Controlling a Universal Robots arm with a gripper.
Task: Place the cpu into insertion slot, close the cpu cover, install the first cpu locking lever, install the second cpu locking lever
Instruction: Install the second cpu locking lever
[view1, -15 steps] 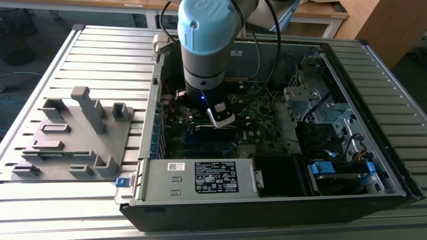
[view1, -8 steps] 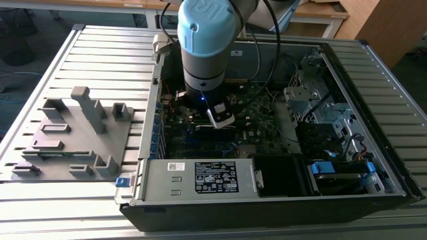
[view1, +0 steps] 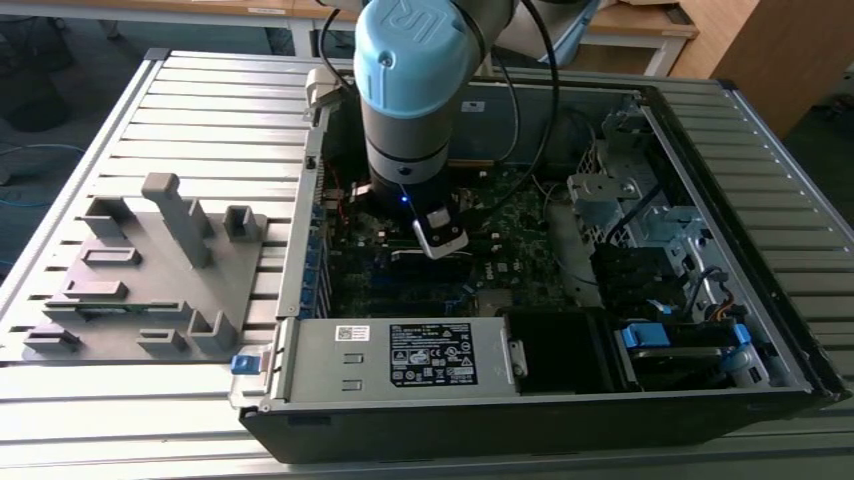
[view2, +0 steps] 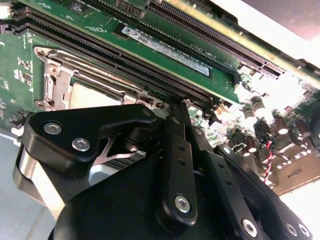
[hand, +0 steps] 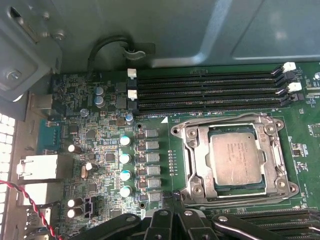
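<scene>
hovering low over the green motherboard (hand: 100, 150) inside the open computer case (view1: 747, 400), the claw (view1: 441, 238) hung just beside the insertion slot (hand: 192, 150), carrying nothing that could be seen; its fingers were pressed together. the cpu (hand: 235, 157) lay flat in the insertion slot, its dull grey top facing up, and the cpu cover (hand: 272, 150) looked to be down around it as a silver frame. judged from that, the placing was done and the work stood at the cover and its levers; whether either locking lever was hooked could not be made out. the move ahead seemed to call for a small, exact press near the socket's edge, clear of the memory slots (hand: 210, 92) just beside it. counted: one cpu, one insertion slot, one cpu cover, four long memory slots, one claw. a grey fixture (view1: 147, 270) sat on the slatted counter (view1: 214, 110), well apart.
</scene>
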